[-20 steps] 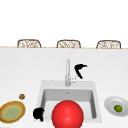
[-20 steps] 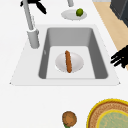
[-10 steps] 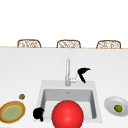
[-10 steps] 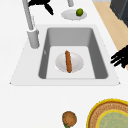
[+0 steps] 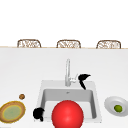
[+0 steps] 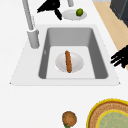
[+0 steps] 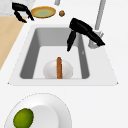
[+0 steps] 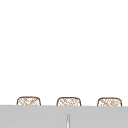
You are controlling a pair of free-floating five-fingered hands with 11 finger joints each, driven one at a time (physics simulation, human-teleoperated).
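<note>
The right robot hand hovers just beside the faucet lever with its fingers relaxed and holding nothing; it should move on over the basin toward the sausage; the left robot hand, curled empty, waits at the sink corner.

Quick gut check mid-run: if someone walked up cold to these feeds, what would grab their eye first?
Probably the big red ball low in the front view, before the sink. Next, the right hand by the faucet at the sink's back rim, fingers hanging over the basin. Then the sausage on a white plate on the sink floor, and the left hand at the front left corner.
</note>
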